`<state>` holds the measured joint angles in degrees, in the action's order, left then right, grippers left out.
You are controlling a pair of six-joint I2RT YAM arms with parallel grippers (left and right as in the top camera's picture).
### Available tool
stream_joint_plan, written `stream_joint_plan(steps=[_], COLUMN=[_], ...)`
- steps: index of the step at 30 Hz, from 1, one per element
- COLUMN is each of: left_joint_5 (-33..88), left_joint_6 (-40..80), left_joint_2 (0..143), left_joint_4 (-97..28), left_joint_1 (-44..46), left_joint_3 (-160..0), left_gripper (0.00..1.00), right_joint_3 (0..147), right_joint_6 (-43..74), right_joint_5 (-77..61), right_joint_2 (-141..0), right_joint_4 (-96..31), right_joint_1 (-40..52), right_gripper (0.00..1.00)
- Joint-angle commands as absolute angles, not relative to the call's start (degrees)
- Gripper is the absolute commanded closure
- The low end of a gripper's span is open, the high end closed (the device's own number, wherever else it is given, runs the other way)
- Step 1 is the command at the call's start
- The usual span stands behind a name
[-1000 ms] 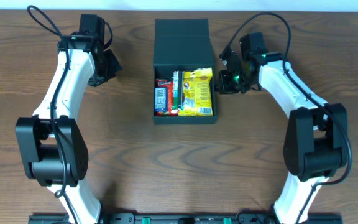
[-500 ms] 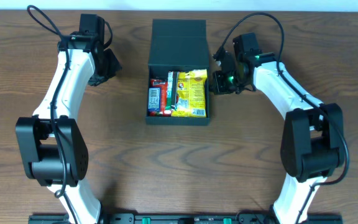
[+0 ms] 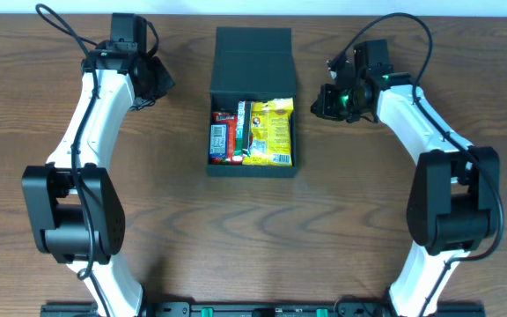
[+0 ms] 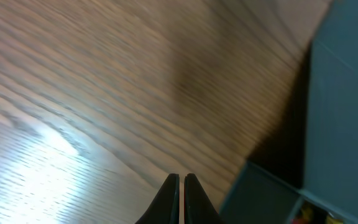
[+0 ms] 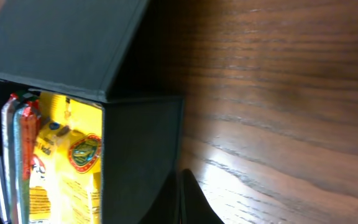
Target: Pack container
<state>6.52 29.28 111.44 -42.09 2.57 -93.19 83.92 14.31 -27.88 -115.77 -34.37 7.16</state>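
I read bench (image 3: 174,194) | container (image 3: 253,57), lid open, mid-bench toward 12 o'clock | left end effector (image 3: 155,81) pressed together, empty, well off its 9 o'clock | right end effector (image 3: 327,100) pressed together, empty, near its 3 o'clock | snack packets (image 3: 269,132) inside

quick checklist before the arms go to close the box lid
1. flap lid open, at the far side of the container: ok
2. contents inside the walls, yellow packet on the right, snack bars on the left: ok
3. nothing poking above the rim that would block the lid: cannot tell
4. left gripper shut, empty, apart from the lid: ok
5. right gripper shut, empty, clear of the container's right wall: ok
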Motion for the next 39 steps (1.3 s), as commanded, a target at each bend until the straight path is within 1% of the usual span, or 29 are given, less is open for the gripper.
stream_joint_plan(steps=[1, 3, 6, 8, 11, 15, 18, 23, 28, 39], left_joint_5=[11.05, 8.54, 12.62, 15.55, 17.65, 19.73, 21.1, 26.89, 31.44, 34.22], left_joint_6=[27.62, 27.68, 32.01, 35.33, 36.07, 36.47, 36.42, 36.71, 37.3, 36.82], left_joint_2=[112.49, 114.28, 118.48, 121.64, 126.76, 134.21, 138.67, 143.26, 145.4, 146.89], left_joint_4=[-40.86, -36.42, -30.92, -28.69, -28.18, -32.53, -35.9, -36.18, -36.21, -35.97], left_joint_1=[2.85, 3.11, 2.59, 2.0, 1.74, 1.83, 1.89, 1.89, 1.91, 2.57], left_joint_3=[-93.01, -93.03, -93.3, -94.7, -100.4, -111.35, -117.8, -122.06, -122.06, -122.06], left_gripper=[0.94, 0.94, 0.94, 0.94, 0.94, 0.94, 0.94, 0.95, 0.94, 0.95], right_joint_3=[84.03, 84.01, 85.38, 89.17, 99.68, 116.11, 122.08, 122.63, 122.63, 122.58], right_joint_6=[15.86, 15.66, 21.37, 23.77, 23.73, 22.15, 22.22, 22.94, 22.79, 22.68], right_joint_5=[-30.46, -30.74, -33.52, -36.36, -41.08, -40.1, -38.5, -41.65, -40.27, -42.35], right_joint_2=[-115.39, -115.66, -118.93, -123.61, -131.68, -141.01, -144.75, -147.48, -147.89, -150.08], right_joint_4=[-32.29, -26.39, -18.37, -17.12, -20.84, -30.11, -34.54, -36.45, -38.61, -40.25], right_joint_1=[6.76, 6.72, 5.87, 4.62, 2.98, 2.07, 1.78, 1.74, 2.83, 3.68], right_gripper=[0.99, 0.99, 0.99, 0.99, 0.99, 0.99, 0.99, 0.99, 0.99, 0.99])
